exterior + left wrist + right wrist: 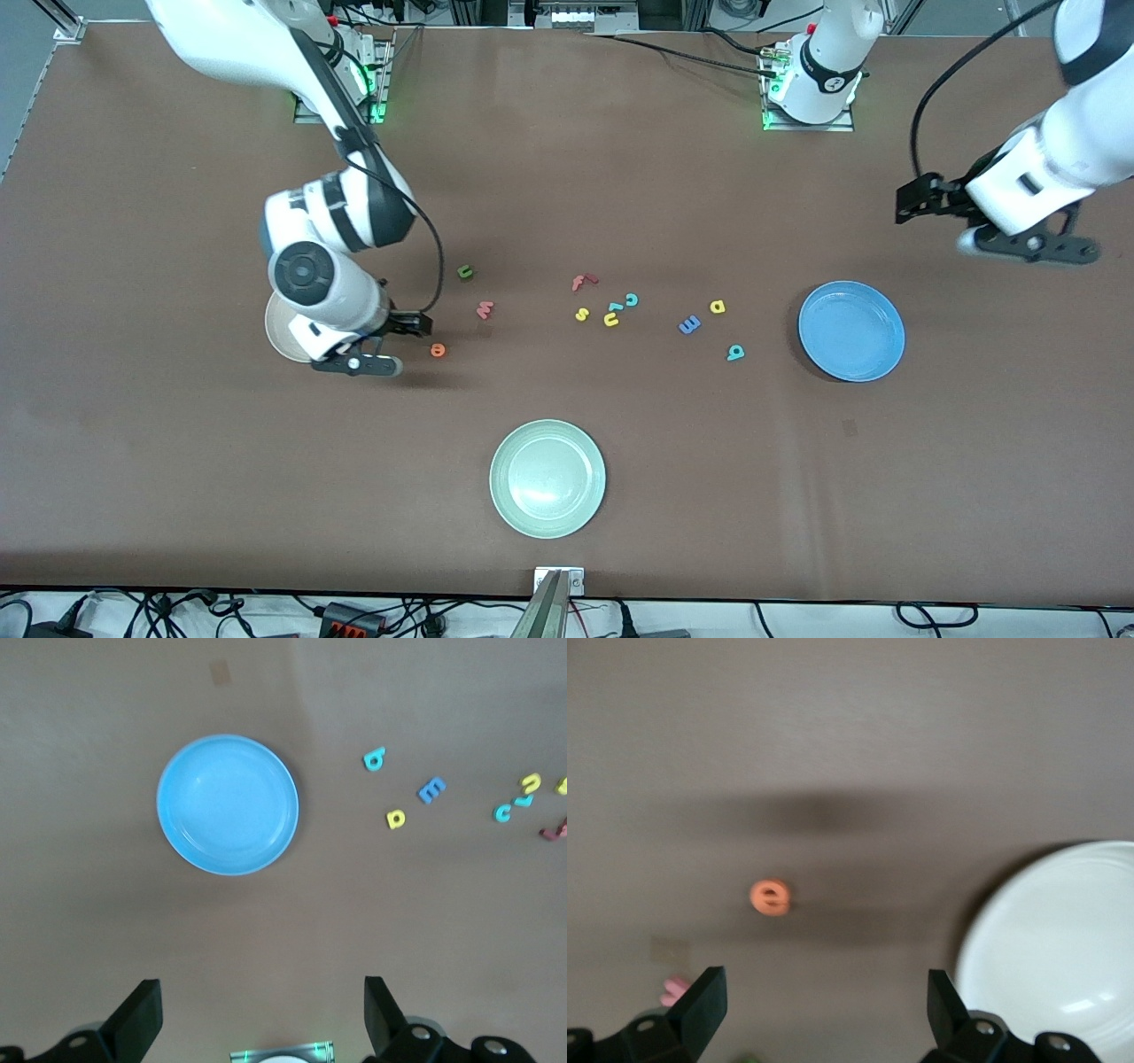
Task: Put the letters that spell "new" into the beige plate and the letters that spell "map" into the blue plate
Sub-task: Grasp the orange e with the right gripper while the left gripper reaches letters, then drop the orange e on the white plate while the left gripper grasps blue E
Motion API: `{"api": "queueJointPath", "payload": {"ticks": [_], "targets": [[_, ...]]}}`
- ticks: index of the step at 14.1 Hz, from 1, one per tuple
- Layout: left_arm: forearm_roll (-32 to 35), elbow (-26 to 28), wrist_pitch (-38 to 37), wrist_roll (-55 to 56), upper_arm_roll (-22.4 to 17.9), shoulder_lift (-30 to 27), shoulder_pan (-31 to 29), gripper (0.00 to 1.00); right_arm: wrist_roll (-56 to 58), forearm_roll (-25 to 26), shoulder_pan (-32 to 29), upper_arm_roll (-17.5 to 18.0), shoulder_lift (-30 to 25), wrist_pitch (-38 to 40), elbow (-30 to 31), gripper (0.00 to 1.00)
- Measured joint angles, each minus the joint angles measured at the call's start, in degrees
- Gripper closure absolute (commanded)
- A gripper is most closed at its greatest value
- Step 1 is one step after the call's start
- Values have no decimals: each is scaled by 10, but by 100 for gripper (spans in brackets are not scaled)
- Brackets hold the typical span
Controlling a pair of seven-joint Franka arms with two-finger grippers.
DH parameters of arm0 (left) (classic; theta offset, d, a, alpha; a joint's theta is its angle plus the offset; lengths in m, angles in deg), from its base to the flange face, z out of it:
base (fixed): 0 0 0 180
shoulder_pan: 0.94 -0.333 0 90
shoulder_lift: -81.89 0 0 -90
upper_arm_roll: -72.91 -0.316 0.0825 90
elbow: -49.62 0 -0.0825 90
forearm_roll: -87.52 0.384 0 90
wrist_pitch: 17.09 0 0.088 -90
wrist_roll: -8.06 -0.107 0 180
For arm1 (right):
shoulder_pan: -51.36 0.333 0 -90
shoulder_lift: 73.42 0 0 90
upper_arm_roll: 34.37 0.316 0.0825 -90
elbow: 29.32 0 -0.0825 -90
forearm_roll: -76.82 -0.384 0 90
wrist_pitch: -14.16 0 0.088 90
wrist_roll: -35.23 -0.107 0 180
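Black fingers of the right gripper (pixel 390 346) stand wide apart and hold nothing; it hangs left of centre in the front view, over the brown table (pixel 177 461) at the edge of the beige plate (pixel 276 330), which the arm largely covers. The orange e (pixel 438 351) lies just beside it on the bare surface, untouched. In the right wrist view the e (pixel 770 897) sits ahead of the spread fingers, somewhat blurred, so it is probably the first target.

The left gripper (pixel 921 208) waits at the upper right of the frame, likewise fully open and empty, above the table near the blue plate (pixel 851 330).

Nothing is sorted yet: both plates look empty, though most of the beige one is hidden. All six letters are left to move. The green n (pixel 465 272) and pinkish-red w (pixel 485 309) lie above the e in the frame. The dark blue m (pixel 689 324), yellow a (pixel 718 307) and teal p (pixel 735 353) lie right of centre, near the blue plate.

Spare letters cluster at mid-frame: a red f (pixel 583 282), yellow s (pixel 582 314), yellow u (pixel 611 320) and teal c (pixel 632 299). A pale green plate (pixel 547 478) sits at lower centre. Cables trail along the bottom edge, and metal framing stands along the top.
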Motion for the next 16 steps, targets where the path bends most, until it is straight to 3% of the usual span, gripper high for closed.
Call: {"api": "queueJointPath", "payload": {"ticks": [3,8,13,16], "targets": [[0,4,46,8,21,67,1,0,-22,0,27,0,37,-30,-12,0],[1,8,158,97,87,175,11,0,-22,0,32,-2,72,-61,-22,10],[58,21,231,78,104,243,122,0,-22,1,33,-3,96,-89,-23,22],[96,91,371,70,104,248,164,0,-22,1,33,-3,103,-91,-23,32]]}}
